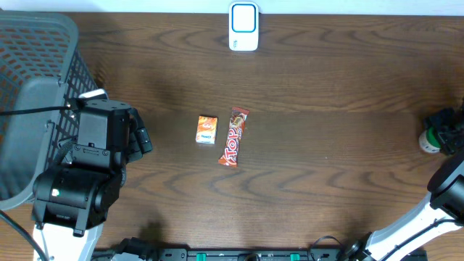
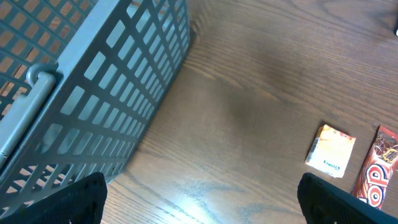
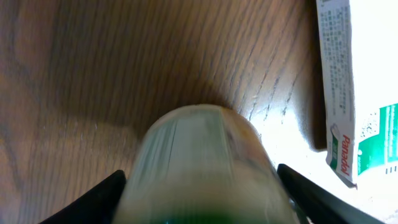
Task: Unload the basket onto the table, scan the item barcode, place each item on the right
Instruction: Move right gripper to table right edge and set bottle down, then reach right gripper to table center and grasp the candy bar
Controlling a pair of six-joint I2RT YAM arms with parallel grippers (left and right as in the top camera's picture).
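— Item?
— Pale rounded bottle [image 3: 205, 168], some green on it, blurred; stood at the counter's [image 1: 326, 80] far right edge, near a Panadol box [image 3: 354, 93].
— And the right gripper [image 3: 199, 186]?
— Flanked the bottle on both sides; squeezing or loose, impossible to tell.
— And the left gripper [image 2: 202, 202]?
— Spread wide, nothing between, beside the basket [image 2: 93, 93].

Setting is assessed as a mock shop checkout, staged for robot trials. A dark wood-grain counter [image 1: 326, 145] is noted. A white and blue barcode scanner [image 1: 243, 26] is stood at the far edge, centre. A grey mesh shopping basket [image 1: 36, 65] with a bar handle is placed at the far left. Retail goods are laid out: a small orange pack [image 1: 206, 130] and a red snack bar [image 1: 233, 137] mid-counter, and a Panadol box [image 3: 354, 93] at the right. Robot arms are mounted near left [image 1: 80, 181] and near right [image 1: 428, 210].
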